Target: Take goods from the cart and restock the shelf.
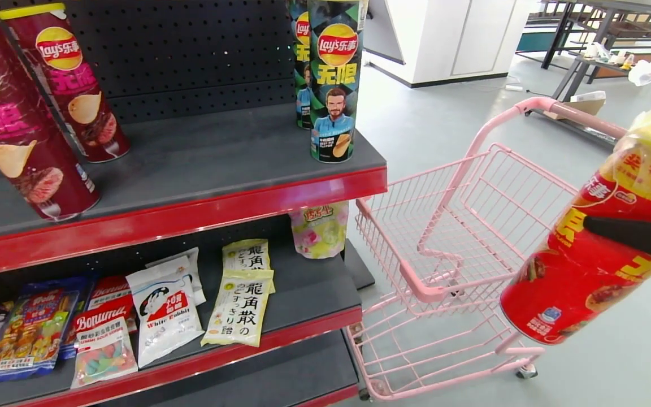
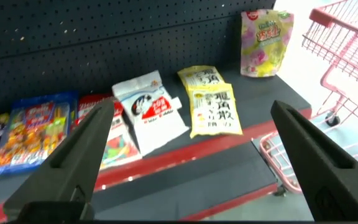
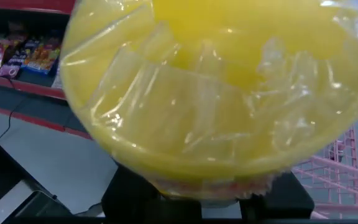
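One tall red cardboard can of chips [image 1: 591,243], with a yellow lid under a crinkled clear wrapping, is pinched in my right claw [image 1: 633,237]; one black finger lies across its side. The can hangs tilted in the air, lid high and bottom low, just beside the pink wire cart [image 1: 472,226] and well apart from the shelf. My left claw [image 2: 191,112] is spread wide and holds nothing. It faces the lower shelf board [image 1: 303,294], where flat bags of sweets [image 2: 148,109] lie.

By my judgement the picking is done and the carrying to the shelf is the step in hand. The next move calls for swinging the can over the dark upper shelf board with the red edge [image 1: 190,164], turning it upright, and setting it down on the bare part between the maroon cans [image 1: 20,130] and the green cans [image 1: 334,85]. A tall narrow can may tip over, so I should release it only when its bottom sits flat.
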